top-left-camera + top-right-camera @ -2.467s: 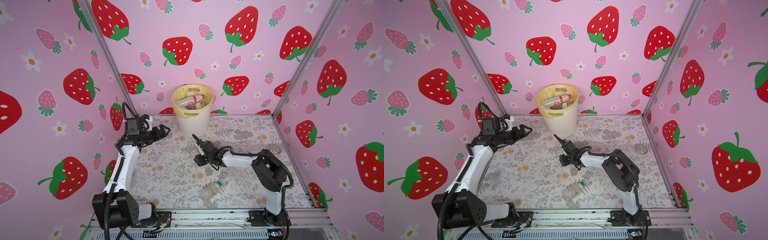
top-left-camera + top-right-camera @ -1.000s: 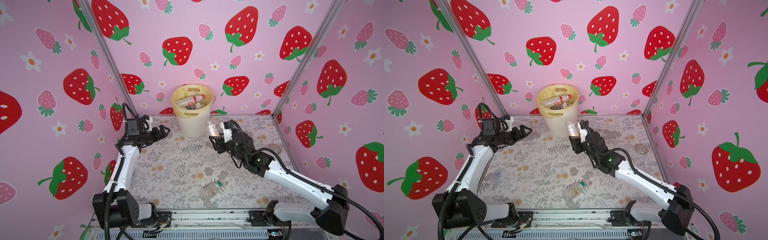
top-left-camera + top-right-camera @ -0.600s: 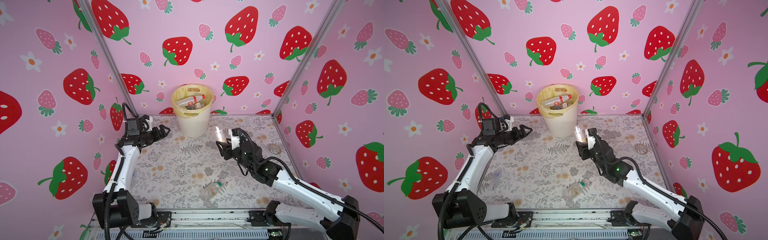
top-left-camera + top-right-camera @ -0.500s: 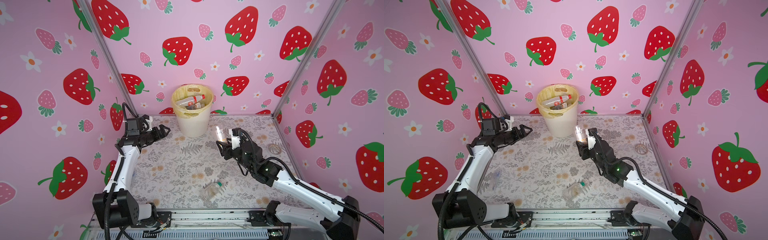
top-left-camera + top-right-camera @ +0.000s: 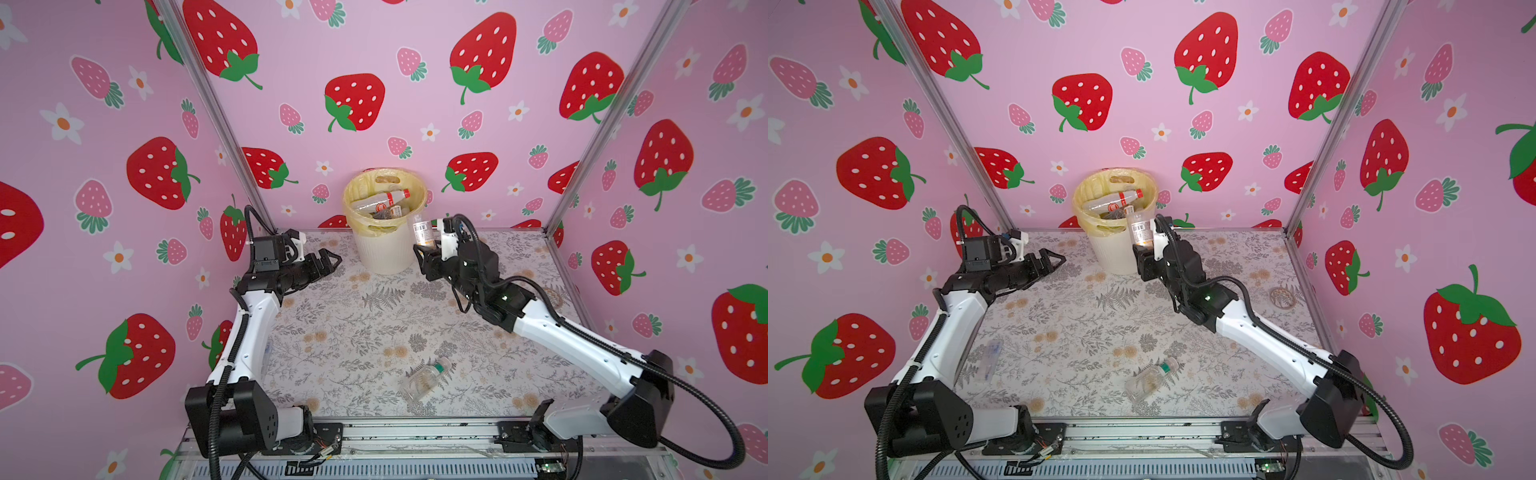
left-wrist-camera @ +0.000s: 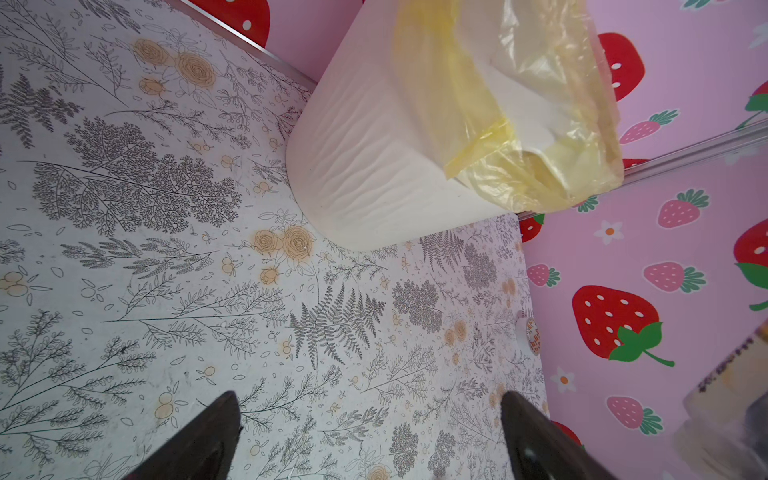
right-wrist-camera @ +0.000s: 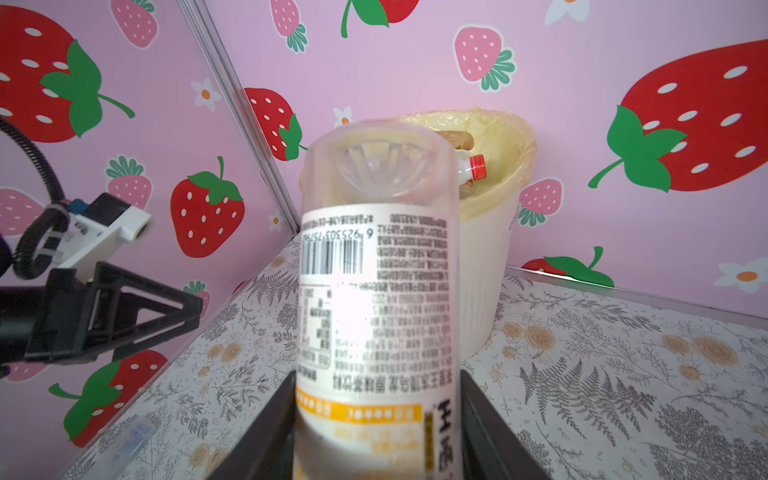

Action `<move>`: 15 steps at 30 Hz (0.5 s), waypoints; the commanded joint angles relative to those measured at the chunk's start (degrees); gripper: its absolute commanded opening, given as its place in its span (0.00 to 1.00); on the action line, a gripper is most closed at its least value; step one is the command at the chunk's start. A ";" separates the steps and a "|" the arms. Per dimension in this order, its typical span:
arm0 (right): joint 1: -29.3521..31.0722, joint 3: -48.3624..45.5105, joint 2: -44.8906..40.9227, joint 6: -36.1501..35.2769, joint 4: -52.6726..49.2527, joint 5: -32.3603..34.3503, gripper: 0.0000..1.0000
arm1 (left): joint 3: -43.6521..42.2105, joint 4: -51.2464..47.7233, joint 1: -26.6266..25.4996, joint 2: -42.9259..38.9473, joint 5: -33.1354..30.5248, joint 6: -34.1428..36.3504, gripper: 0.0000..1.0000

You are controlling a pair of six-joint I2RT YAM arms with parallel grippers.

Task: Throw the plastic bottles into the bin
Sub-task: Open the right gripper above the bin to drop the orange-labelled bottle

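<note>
The cream ribbed bin (image 5: 386, 255) (image 5: 1117, 255) with its yellow liner stands at the back wall and holds several bottles, one red-capped (image 5: 384, 199). My right gripper (image 5: 428, 248) (image 7: 376, 399) is shut on a clear bottle with a white and orange label (image 5: 422, 232) (image 7: 376, 291). The bottle's base points up beside the bin's right rim. My left gripper (image 5: 332, 259) (image 6: 370, 403) hangs open and empty, left of the bin. A clear green-capped bottle (image 5: 426, 378) (image 5: 1150, 376) lies near the front. Another clear bottle (image 5: 988, 359) lies by the left arm.
A small round ring (image 5: 1282, 297) lies by the right wall. Pink strawberry walls and metal corner posts close in the floral table (image 5: 353, 332) on three sides. The left arm stretches along the table's left side.
My right gripper has carried the labelled bottle up, closer to the bin's rim. The left arm and the lying bottles have not moved.
</note>
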 commanded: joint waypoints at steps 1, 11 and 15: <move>-3.85 12.95 8.43 -2.61 1.83 -3.94 0.54 | -0.44 1.12 0.42 0.12 1.49 -0.23 0.99; -9.53 74.91 46.73 -1.65 -23.56 -11.28 0.99 | -0.57 1.38 1.47 -0.07 1.40 -0.39 0.99; -9.56 51.66 34.01 0.17 -11.60 -11.23 0.99 | -0.99 2.45 1.80 -0.16 2.70 -1.34 0.99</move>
